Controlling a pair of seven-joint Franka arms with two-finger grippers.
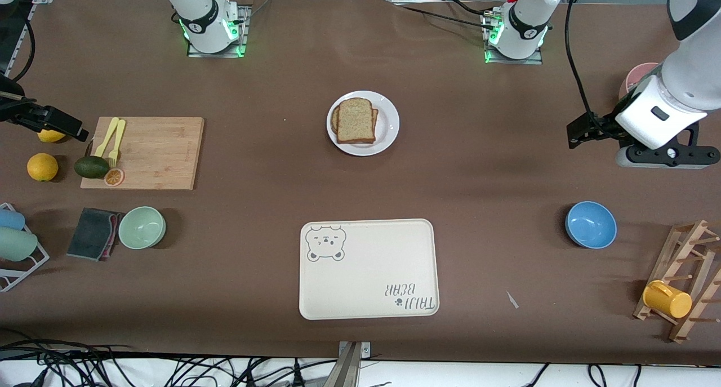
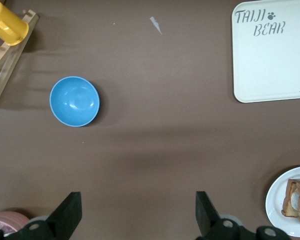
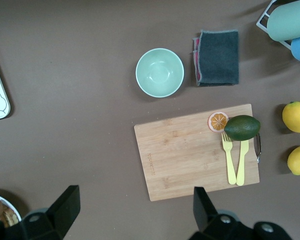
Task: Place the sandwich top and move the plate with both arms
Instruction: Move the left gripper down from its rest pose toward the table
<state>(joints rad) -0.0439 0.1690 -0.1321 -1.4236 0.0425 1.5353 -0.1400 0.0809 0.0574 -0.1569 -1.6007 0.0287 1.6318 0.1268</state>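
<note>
Both arms wait, raised at table ends; left tool (image 2: 135,215) & right tool (image 3: 132,212) jaws wide, empty.

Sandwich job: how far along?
Done: the sandwich top already lies on the stack on the plate. In hand: nothing; the left tool and right tool hang open at opposite table ends. Left: both arms grip the plate and move it, presumably to the bear tray, which lies nearer the front camera.

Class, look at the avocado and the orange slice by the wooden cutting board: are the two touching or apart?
Touching. In the right wrist view the avocado overlaps the edge of the orange slice with no gap between them; the front view shows them pressed together at the cutting board's corner too.
</note>
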